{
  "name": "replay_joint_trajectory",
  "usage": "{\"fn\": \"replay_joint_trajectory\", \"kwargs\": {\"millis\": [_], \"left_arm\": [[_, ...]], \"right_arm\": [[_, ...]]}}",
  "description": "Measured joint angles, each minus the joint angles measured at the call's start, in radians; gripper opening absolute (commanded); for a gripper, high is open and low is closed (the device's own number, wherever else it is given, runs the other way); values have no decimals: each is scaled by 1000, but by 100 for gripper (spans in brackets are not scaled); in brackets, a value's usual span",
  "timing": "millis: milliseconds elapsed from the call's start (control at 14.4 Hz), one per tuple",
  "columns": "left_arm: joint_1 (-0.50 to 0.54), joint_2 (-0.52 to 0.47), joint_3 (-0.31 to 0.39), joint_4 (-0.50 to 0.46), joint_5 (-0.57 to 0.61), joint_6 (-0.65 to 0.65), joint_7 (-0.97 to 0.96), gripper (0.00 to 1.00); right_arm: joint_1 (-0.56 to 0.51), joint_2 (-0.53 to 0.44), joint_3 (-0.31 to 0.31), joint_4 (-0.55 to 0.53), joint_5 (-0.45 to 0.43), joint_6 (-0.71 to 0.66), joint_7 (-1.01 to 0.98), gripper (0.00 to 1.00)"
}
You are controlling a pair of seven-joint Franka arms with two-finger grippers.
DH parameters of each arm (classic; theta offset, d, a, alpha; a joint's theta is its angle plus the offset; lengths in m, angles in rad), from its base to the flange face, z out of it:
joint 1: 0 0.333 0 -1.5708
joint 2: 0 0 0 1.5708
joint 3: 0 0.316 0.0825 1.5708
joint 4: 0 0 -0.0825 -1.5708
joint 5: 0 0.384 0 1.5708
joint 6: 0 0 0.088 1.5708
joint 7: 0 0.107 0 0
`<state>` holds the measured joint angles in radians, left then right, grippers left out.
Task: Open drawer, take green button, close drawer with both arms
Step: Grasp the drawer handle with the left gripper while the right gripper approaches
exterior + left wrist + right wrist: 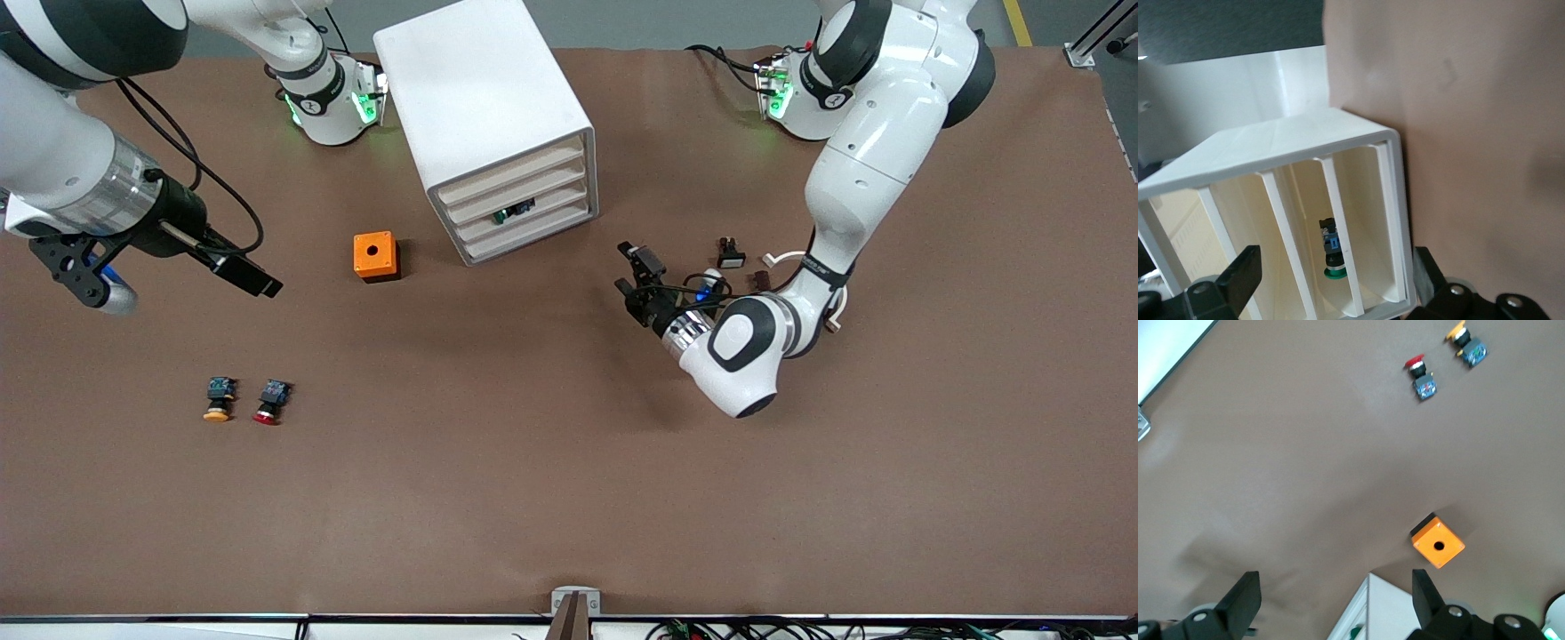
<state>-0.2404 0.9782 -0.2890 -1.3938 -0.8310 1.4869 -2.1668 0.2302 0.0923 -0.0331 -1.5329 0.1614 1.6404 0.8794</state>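
Note:
The white cabinet (493, 124) stands at the middle of the table near the arms' bases, its four drawer fronts all flush. The green button (513, 212) lies in the third drawer down (551, 212) and shows through that drawer's front. In the left wrist view the button (1332, 257) sits inside a slot of the cabinet (1298, 143). My left gripper (633, 273) is open and empty, low over the table in front of the drawers, and it also shows in the left wrist view (1335, 283). My right gripper (249, 276) is open and empty, high over the right arm's end of the table; it also shows in the right wrist view (1335, 603).
An orange box (375, 256) with a hole on top sits beside the cabinet toward the right arm's end. A yellow-capped button (219, 400) and a red-capped button (272, 403) lie nearer the front camera. Small dark parts (731, 256) lie by the left arm.

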Motion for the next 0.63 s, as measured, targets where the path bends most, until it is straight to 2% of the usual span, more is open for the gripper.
{"fn": "replay_joint_trajectory", "kwargs": {"millis": [209, 278, 626], "left_arm": [[-39, 21, -7, 1, -31, 0, -35, 99], [-52, 26, -7, 1, -37, 0, -51, 85], [-103, 61, -7, 1, -57, 0, -100, 54]], "right_arm": [[43, 12, 1, 16, 4, 0, 86, 100], [57, 19, 1, 23, 4, 0, 112, 100], [103, 43, 2, 42, 5, 0, 209, 100]]}}
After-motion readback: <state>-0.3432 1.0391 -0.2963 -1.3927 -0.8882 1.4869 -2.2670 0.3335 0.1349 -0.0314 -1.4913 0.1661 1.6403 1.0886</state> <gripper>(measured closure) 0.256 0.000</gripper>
